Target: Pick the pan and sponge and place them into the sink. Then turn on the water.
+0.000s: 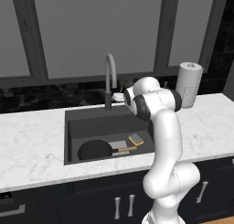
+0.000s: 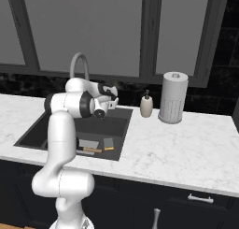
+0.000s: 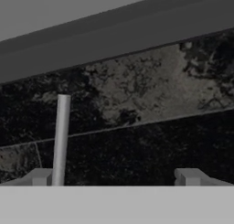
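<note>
Hovering behind the sink, the gripper has fingers spread wide, holding nothing; the upright faucet stands by one fingertip, off-centre

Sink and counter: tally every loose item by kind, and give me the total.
Pan: 1, in the sink
Sponge: 1, in the sink
Paper towel roll: 1, on the counter
Soap bottle: 1, on the counter
Total: 4
</note>
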